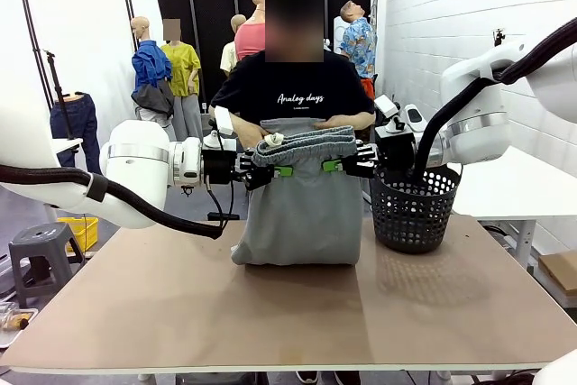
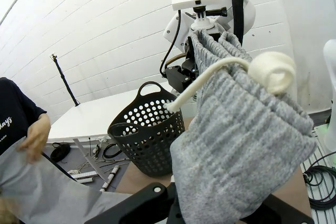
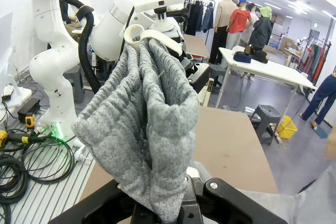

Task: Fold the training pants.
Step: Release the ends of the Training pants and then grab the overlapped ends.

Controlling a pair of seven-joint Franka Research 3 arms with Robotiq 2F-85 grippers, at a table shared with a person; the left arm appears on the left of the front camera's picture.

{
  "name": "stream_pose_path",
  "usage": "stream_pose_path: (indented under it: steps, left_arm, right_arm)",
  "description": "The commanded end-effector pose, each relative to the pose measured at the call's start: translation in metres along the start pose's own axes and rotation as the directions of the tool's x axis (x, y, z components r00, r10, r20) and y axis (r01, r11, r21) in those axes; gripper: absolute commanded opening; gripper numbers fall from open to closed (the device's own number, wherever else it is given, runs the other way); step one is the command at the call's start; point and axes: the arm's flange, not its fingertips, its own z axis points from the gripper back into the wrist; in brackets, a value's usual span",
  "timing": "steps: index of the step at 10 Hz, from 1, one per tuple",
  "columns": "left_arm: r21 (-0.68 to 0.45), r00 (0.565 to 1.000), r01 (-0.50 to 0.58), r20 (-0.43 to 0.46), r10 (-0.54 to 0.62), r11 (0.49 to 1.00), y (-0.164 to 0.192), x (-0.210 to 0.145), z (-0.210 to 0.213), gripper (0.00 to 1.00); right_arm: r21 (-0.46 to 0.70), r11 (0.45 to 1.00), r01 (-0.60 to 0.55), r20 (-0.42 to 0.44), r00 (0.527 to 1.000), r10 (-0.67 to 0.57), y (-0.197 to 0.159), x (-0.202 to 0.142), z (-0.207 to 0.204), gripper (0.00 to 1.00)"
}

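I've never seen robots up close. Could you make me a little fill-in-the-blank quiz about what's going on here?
The left pincer and right pincer grip the soft light grey jersey training pants by the gathered elastic ____. Both pincers are ____, not open, on the fabric. The black mesh basket stands on the brown table at the robot's ____ side.
Missing words: waistband; shut; right.

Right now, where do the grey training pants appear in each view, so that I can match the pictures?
Front view: the training pants hang at the centre, between the left end effector and the right end effector, lower end on the table.
Left wrist view: the waistband rises at the right.
Right wrist view: the waistband rises at the centre.
Shared landmark: the white drawstring.
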Motion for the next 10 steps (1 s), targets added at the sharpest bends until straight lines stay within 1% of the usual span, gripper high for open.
stream_pose_path:
  steps: [1,10]
  left_arm:
    - [0.017,1.000,-0.007,0.028,0.006,1.000,-0.0032,0.0025,0.0010,0.00]
    - [0.017,1.000,-0.007,0.028,0.006,1.000,-0.0032,0.0025,0.0010,0.00]
  right_arm:
    - [-0.001,1.000,-0.009,0.003,1.000,0.009,-0.0001,0.0004,-0.0003,0.00]
    - [-0.001,1.000,-0.009,0.003,1.000,0.009,-0.0001,0.0004,-0.0003,0.00]
